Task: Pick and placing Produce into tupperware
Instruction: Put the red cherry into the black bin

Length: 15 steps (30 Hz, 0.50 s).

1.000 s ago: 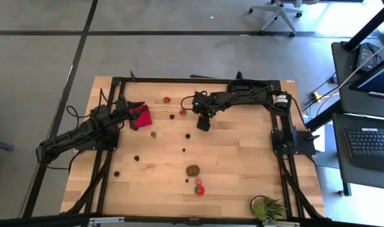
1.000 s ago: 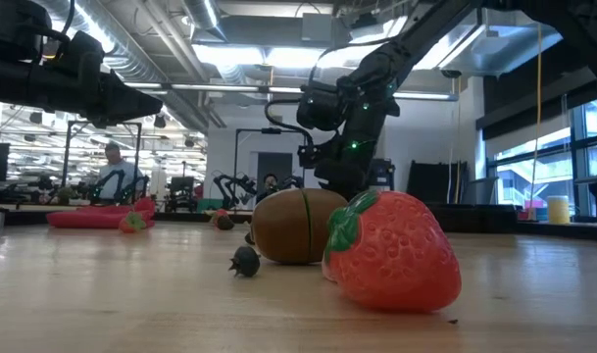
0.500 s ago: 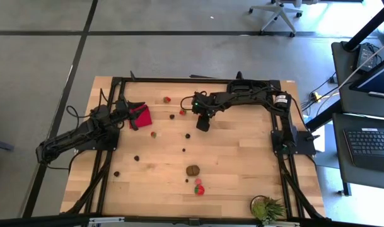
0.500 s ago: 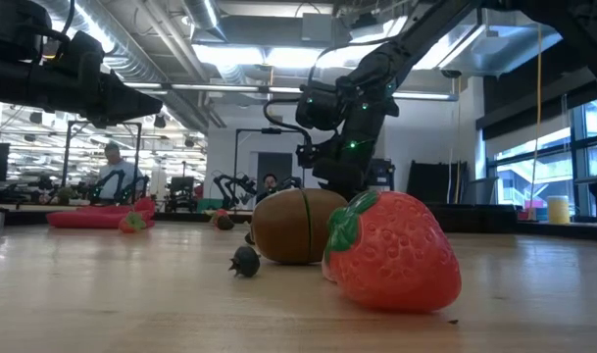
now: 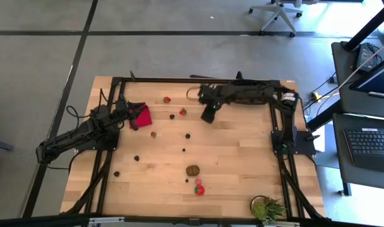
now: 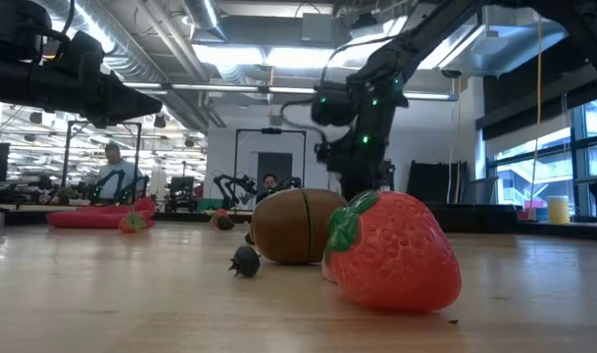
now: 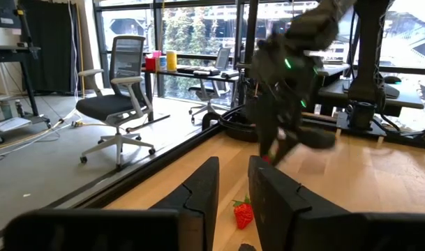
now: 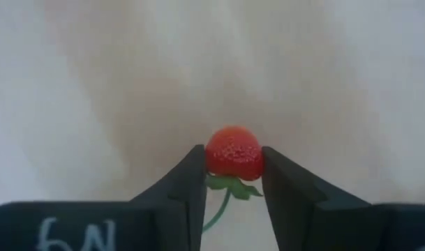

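right gripper (image 8: 231, 181) has its jaws clamped on a small strawberry (image 8: 234, 153), held over the far side of the tabletop (image 5: 242, 170). left gripper (image 7: 232, 185) sits by the red cloth (image 5: 140, 116), jaws nearly together w/ a thin gap, nothing between them. i can't spot any tub in these views, so nothing looks placed yet. most produce is loose: big strawberry (image 5: 198, 188), brown lump (image 5: 192, 169), dark berries (image 5: 187, 135) scattered about. early stage imo, nearly all left to do.
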### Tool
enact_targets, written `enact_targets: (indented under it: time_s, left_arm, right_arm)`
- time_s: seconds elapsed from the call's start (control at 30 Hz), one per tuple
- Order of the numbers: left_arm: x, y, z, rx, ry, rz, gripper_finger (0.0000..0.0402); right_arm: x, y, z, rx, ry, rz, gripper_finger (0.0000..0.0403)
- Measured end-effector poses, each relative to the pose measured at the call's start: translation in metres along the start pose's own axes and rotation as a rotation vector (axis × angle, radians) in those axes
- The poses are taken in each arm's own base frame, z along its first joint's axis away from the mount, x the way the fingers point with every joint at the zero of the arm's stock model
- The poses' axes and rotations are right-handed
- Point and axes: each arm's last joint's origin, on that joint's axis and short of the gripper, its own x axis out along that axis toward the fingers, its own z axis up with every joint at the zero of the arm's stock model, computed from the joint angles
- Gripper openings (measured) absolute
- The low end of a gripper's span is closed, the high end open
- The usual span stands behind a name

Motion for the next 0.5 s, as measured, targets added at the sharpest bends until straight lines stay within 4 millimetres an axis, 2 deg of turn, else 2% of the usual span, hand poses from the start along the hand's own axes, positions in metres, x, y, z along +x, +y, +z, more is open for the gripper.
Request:
enact_targets:
  time_s: [0.27,0.5]
  left_arm:
    - [0.000,0.000,0.000,-0.002,0.000,-0.001,0.0059]
    - [0.000,0.000,0.000,-0.003,0.000,-0.001,0.0050]
  right_arm:
    - [-0.048,-0.068,-0.016,0.256,0.058,-0.045,0.0119]
    - [-0.060,-0.123,-0.031,0.456,0.064,-0.086,0.0119]
